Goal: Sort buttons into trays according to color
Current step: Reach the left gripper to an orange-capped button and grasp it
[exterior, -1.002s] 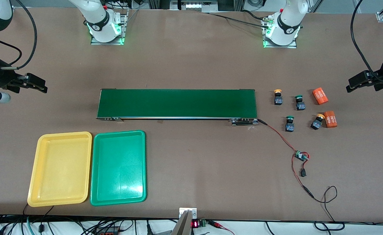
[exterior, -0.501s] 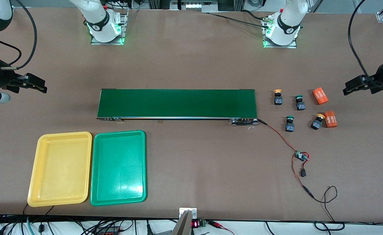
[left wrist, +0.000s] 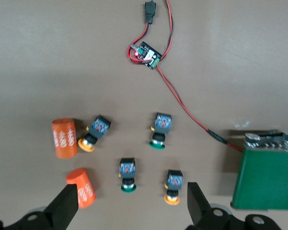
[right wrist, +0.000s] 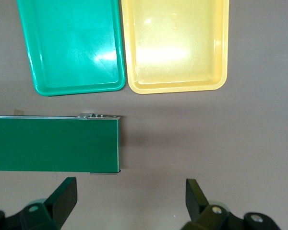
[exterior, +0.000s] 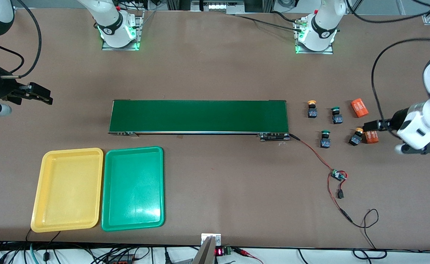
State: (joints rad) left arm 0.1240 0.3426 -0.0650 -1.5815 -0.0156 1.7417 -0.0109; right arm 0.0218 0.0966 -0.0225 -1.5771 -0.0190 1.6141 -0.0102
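The open left gripper (left wrist: 129, 208) hangs over the buttons (exterior: 325, 123) near the table's left-arm end. The right gripper (exterior: 39, 95), also open, waits above the opposite edge, both trays (exterior: 101, 189) empty.

trays: yellow (exterior: 67, 190), green (exterior: 133, 188) | buttons (exterior: 330, 122): yellow/green caps | belt (exterior: 199, 116): dark green

Pretty bright, even overhead light, soft shadows on the table (exterior: 215, 69), glare spots on both trays (exterior: 132, 189), left wrist shot slightly blurry.

White "4680" print on orange cylinder (exterior: 371, 136); rest unreadable.
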